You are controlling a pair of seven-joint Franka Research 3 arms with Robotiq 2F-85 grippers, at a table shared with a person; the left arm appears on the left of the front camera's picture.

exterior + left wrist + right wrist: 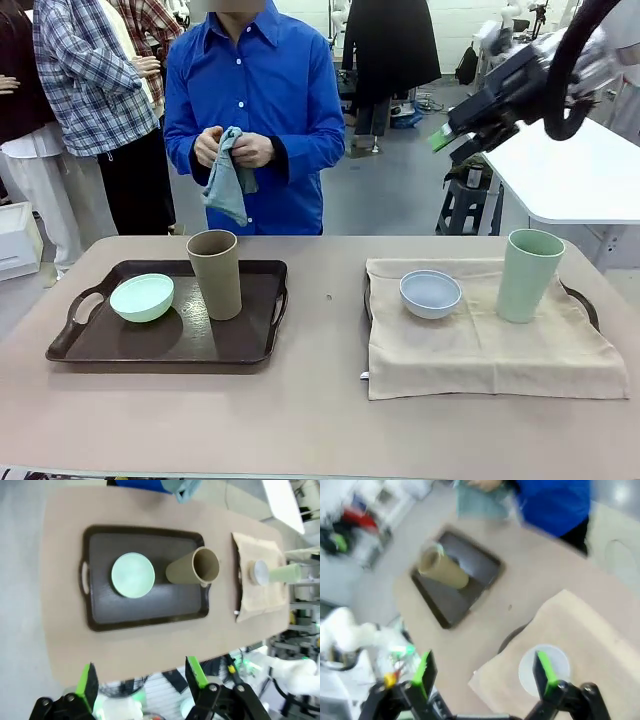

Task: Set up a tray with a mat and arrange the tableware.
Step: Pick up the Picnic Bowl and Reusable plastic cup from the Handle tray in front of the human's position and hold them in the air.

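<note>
Currently the left end effector (142, 680) and right end effector (482, 672) hang released, empty; a careless descent could clip and topple the tall pale green cup (528, 275).

My right wrist feed is smeared with blur; the mat (480, 350) hides most of the right tray (592, 308) from me; the person's cloth (182, 489) is clipped by the top edge.

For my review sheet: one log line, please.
left gripper open; right gripper open; tray: mint bowl, tan cup; mat: pale bowl, green cup
</note>
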